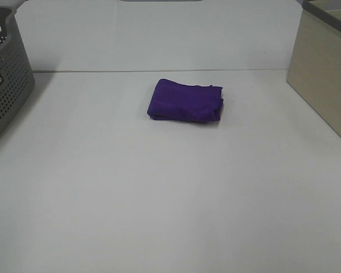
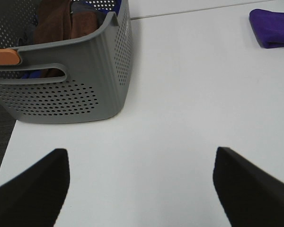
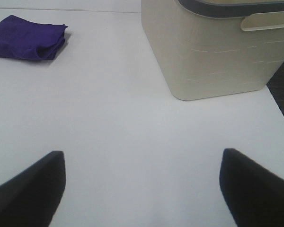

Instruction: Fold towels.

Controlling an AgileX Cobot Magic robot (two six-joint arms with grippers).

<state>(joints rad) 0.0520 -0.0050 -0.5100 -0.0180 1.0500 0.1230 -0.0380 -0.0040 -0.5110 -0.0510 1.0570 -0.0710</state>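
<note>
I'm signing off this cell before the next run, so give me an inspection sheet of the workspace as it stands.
Surface: white table, bare around the cloth.
Job's things: purple towel folded into a compact rectangle, lying flat at the middle far side, nothing touching it.
Clutter: grey perforated basket at the left edge, holding brown fabric and something blue; beige bin at the right edge.
Grippers: left claw open and empty over bare table; right claw likewise.
Cables: nothing seen.
Surroundings: pale wall behind the table.
</note>
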